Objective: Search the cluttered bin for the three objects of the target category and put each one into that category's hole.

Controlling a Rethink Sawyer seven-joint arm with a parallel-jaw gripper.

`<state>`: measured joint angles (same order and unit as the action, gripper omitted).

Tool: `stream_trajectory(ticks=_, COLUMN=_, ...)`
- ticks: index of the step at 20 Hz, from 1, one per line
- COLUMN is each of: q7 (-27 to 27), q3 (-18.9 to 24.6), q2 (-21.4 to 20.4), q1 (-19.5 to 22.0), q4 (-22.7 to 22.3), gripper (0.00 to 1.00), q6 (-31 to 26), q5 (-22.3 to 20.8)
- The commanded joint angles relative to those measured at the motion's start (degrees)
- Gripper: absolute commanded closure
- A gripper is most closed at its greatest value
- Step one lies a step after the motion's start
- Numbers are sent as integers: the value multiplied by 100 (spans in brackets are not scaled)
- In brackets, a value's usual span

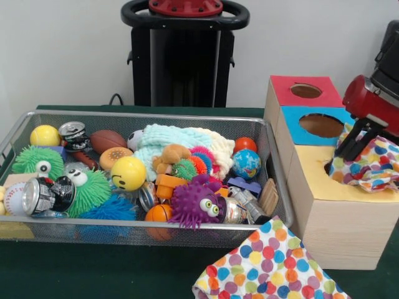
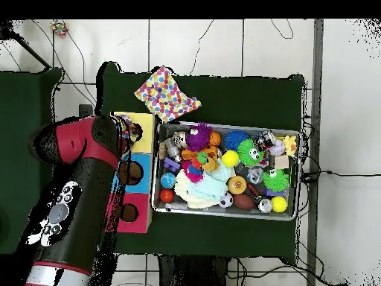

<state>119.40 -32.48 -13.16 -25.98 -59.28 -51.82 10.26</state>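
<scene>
My gripper [image 1: 351, 149] hangs over the yellow section [image 1: 312, 187] of the wooden box at the right. It is shut on a bunched polka-dot cloth [image 1: 371, 165], which droops over the dark hole and onto the yellow top. A second polka-dot cloth [image 1: 268, 268] [image 2: 167, 93] lies flat on the green table in front of the bin. A pale blue and white knitted cloth [image 1: 181, 144] [image 2: 205, 190] lies among the toys in the wire bin [image 1: 274, 187]. In the overhead view my arm [image 2: 82, 175] covers much of the box and hides the gripper.
The box also has a blue section [image 1: 321, 124] and a red section [image 1: 305, 91], each with an oval hole. The bin [image 2: 227, 211] holds several balls, fuzzy monster toys, crushed cans and a toy burger. A black stand [image 1: 184, 56] rises behind the bin.
</scene>
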Motion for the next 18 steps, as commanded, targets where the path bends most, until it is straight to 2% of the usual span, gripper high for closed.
stream_trajectory(ticks=1, q7=452, q3=602, q2=-79, q1=330, q4=-900, gripper=100, q6=481, q5=-226)
stream_trajectory(ticks=6, q7=249, q3=650, q2=-141, q1=456, q4=-877, gripper=100, q6=434, q5=-242)
stream_trajectory(ticks=12, q7=206, q3=745, q2=-13, q1=627, q4=-736, gripper=100, q6=542, q5=-238)
stream_trajectory(ticks=15, q7=324, q3=788, q2=240, q1=697, q4=-606, gripper=100, q6=706, q5=-222)
stream_trajectory(ticks=18, q7=976, q3=647, q2=810, q1=522, q4=-199, gripper=100, q6=855, q5=-100)
